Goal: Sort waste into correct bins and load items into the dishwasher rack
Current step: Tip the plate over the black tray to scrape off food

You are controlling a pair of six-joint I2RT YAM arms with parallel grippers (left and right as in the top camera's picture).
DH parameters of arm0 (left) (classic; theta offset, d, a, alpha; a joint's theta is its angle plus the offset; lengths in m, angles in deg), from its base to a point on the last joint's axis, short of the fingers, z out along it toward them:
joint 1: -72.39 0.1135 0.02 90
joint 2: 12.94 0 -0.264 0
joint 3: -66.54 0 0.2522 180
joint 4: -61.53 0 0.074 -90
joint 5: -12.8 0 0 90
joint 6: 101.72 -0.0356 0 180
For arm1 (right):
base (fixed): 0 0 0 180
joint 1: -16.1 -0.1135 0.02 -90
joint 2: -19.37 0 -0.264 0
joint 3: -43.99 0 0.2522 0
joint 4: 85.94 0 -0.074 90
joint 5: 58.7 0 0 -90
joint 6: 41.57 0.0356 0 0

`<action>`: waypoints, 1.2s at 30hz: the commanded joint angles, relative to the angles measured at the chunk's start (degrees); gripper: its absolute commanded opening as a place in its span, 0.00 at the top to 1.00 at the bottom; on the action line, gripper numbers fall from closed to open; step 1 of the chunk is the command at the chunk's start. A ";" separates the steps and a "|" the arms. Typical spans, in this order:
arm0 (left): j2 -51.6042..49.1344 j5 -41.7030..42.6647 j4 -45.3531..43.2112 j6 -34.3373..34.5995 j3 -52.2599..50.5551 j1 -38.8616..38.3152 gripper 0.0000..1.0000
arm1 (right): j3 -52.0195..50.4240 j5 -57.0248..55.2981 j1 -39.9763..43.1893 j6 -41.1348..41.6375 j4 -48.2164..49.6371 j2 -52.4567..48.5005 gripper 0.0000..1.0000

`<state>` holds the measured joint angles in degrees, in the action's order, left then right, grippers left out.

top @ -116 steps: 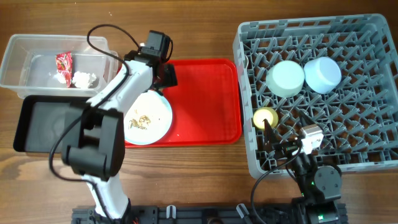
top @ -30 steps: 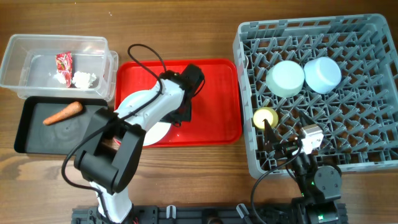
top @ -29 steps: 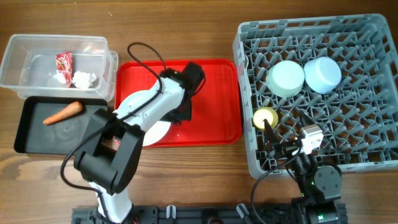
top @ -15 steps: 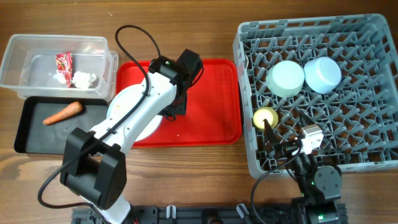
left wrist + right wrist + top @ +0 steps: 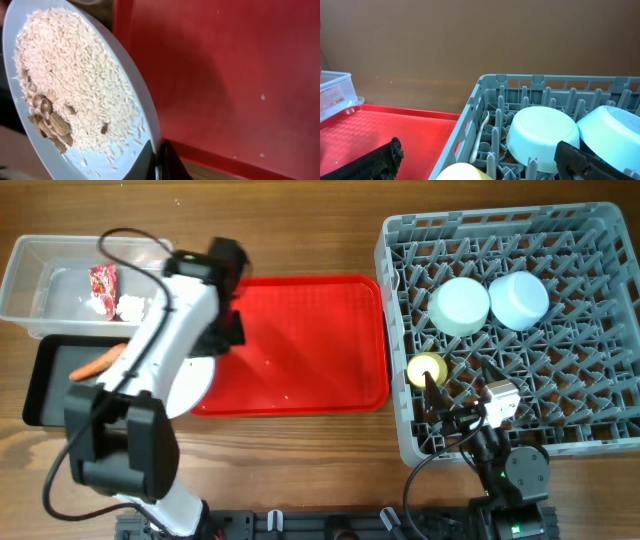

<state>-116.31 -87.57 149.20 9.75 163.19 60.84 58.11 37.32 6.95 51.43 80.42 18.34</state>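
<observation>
My left gripper (image 5: pixel 222 345) is shut on the rim of the pale blue plate (image 5: pixel 188 385), which hangs tilted over the red tray's left edge, beside the black tray (image 5: pixel 50 385). In the left wrist view the plate (image 5: pixel 75 90) carries white rice and brown scraps, and the gripper (image 5: pixel 157 161) pinches its edge. A carrot (image 5: pixel 98 363) lies in the black tray. The clear tub (image 5: pixel 30 275) holds the foil wrapper (image 5: pixel 102 280). My right gripper (image 5: pixel 482 167) stands open over the grey rack (image 5: pixel 600 415), which holds a green bowl (image 5: pixel 460 305), blue bowl (image 5: pixel 518 300), yellow cup (image 5: pixel 426 368) and spoon (image 5: pixel 481 132).
The red serving tray (image 5: pixel 310 340) lies between the bins and the rack, with a few specks on it. The left arm's cable loops above the clear tub. Bare wooden table runs along the back and front edges.
The left arm has swung left with the plate, from the middle of the red tray to its left edge by the black tray. The right arm has not moved.
</observation>
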 commanded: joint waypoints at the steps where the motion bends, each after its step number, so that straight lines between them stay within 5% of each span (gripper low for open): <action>1: 1.99 11.98 -1.97 -6.51 1.01 6.03 0.96 | -0.07 0.94 0.44 0.83 0.39 0.39 0.00; 21: 10.82 49.37 -0.76 -28.72 0.63 39.28 0.96 | -0.07 0.94 0.44 0.85 0.39 0.39 0.00; 36: 10.82 77.77 10.32 -47.17 0.57 61.64 0.96 | -0.07 0.94 0.44 0.85 0.39 0.39 0.00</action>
<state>-107.09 -20.82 157.24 -28.72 163.19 118.26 58.11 37.32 6.95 51.41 80.42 18.34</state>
